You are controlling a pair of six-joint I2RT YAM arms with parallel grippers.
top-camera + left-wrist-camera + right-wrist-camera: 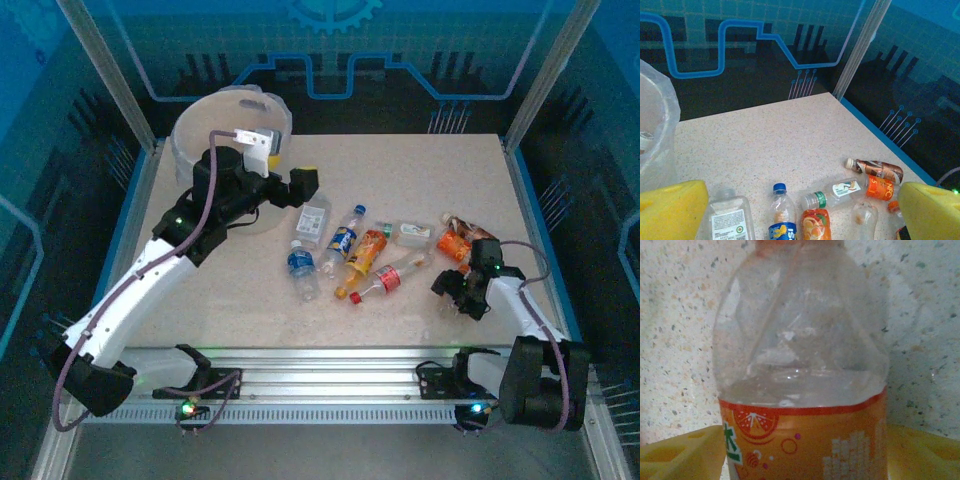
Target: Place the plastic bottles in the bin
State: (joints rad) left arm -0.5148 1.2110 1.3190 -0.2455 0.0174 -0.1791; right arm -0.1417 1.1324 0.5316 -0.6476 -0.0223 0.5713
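Observation:
Several plastic bottles lie across the middle of the table: a clear square one (313, 213), a blue-capped Pepsi one (343, 237), an orange-label one (367, 252), a red-capped one (385, 280) and a blue-label one (301, 265). The bin (205, 125) stands at the far left corner, its bag-lined wall (655, 130) in the left wrist view. My left gripper (300, 185) (800, 215) hovers open beside the bin, above the bottles, holding nothing. My right gripper (462, 295) (805, 455) is low at the right, its yellow fingers (680, 455) pressed on both sides of a clear orange-label bottle (800, 365) lying on the table.
More bottles lie at the right of the pile: a clear one with a green band (840, 192), an orange NFC one (882, 187) and a brown one (880, 169). A blue raised edge (880, 137) and glass walls bound the table.

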